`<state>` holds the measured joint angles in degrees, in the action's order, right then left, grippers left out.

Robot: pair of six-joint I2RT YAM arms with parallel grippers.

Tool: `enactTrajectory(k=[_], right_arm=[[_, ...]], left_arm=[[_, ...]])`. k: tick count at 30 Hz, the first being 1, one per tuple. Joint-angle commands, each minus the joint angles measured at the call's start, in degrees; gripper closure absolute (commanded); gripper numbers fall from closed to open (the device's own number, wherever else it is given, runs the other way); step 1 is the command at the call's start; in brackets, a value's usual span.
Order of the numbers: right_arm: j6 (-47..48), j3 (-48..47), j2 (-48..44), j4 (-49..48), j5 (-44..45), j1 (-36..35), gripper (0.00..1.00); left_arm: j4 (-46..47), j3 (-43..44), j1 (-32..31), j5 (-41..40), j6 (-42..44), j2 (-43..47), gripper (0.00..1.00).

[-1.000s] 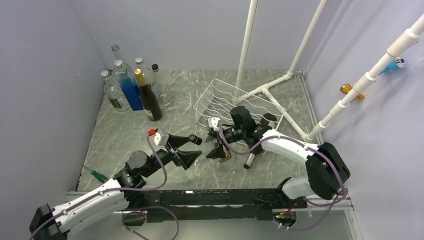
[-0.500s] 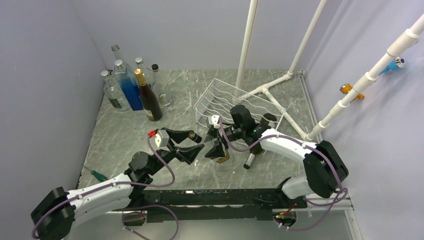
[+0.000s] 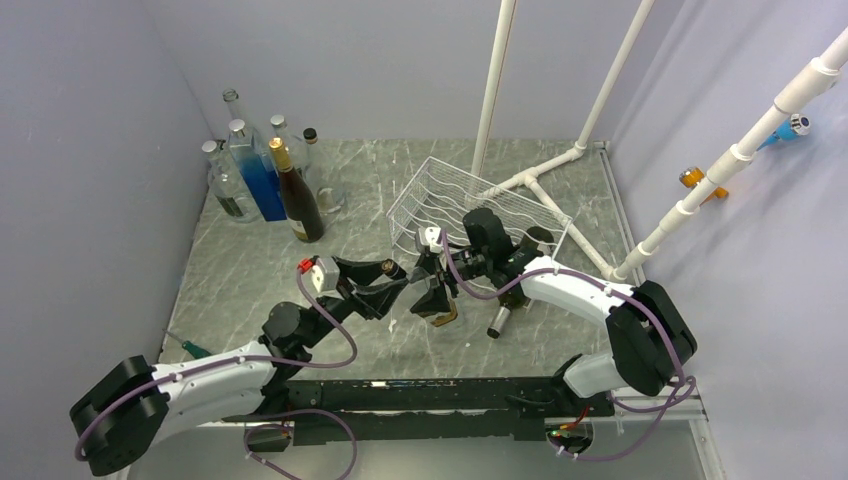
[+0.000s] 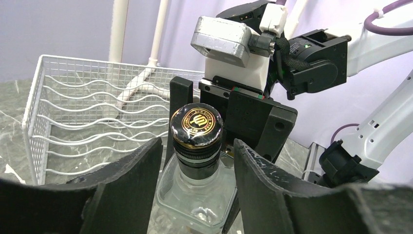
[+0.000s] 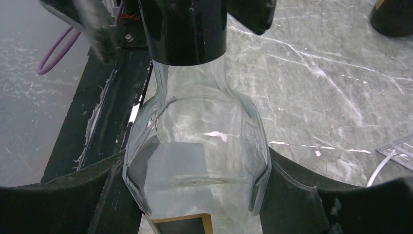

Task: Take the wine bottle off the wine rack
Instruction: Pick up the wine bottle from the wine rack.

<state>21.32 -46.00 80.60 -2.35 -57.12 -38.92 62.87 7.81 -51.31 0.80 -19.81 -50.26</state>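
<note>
Clear wine bottle (image 5: 195,141) near wine rack (image 3: 440,192)

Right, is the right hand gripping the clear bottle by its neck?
No, the right hand clamps the bottle around its wide body, below the neck.

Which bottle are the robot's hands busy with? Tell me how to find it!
Find the white wire rack. Just in front of it, the right gripper clamps a clear glass bottle by its body. Unlike the bottles standing in the back left corner, it is gripped by a robot and wears a black cap with a gold emblem.
</note>
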Motion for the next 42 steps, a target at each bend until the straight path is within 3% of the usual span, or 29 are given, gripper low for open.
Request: enactTrajectory(k=[1, 18, 22, 26, 28, 30, 38, 42], right_arm=[[-1.18, -1.05, -0.93, -6.00, -4.18, 0.24, 1.00], [-1.28, -1.02, -0.77, -6.08, -4.23, 0.30, 1.00], [-1.37, -0.94, -0.75, -6.18, -4.10, 0.33, 1.00], [-1.58, -0.98, -0.73, -6.25, -3.86, 0.38, 1.00], [-1.66, -0.94, -0.79, -6.16, -2.86, 0.38, 1.00], [-2.35, -1.00, -0.81, -6.22, -1.74, 0.36, 0.89], [-5.89, -1.48, -1.66, -6.09, 0.08, 0.33, 0.26], [-6.27, -1.61, -2.61, -5.71, -0.88, 0.41, 0.09]], left_arm=[[5.78, 1.55, -0.36, 0.26, -0.55, -1.78, 0.43], [12.12, 3.79, -0.55, 0.40, -0.26, -8.06, 0.46], [12.46, 3.79, -0.56, 0.30, -0.25, -8.52, 0.62], [10.82, 4.68, -0.58, 1.35, -0.10, -8.49, 1.00], [9.84, 5.28, -0.57, 1.80, -0.20, -7.90, 1.00], [7.59, 6.56, -0.61, 1.82, -0.20, -6.68, 1.00], [-8.16, 14.51, -0.55, 1.64, 2.44, -1.28, 1.00], [-12.54, 16.69, -0.57, 1.82, 3.95, 0.20, 1.00]])
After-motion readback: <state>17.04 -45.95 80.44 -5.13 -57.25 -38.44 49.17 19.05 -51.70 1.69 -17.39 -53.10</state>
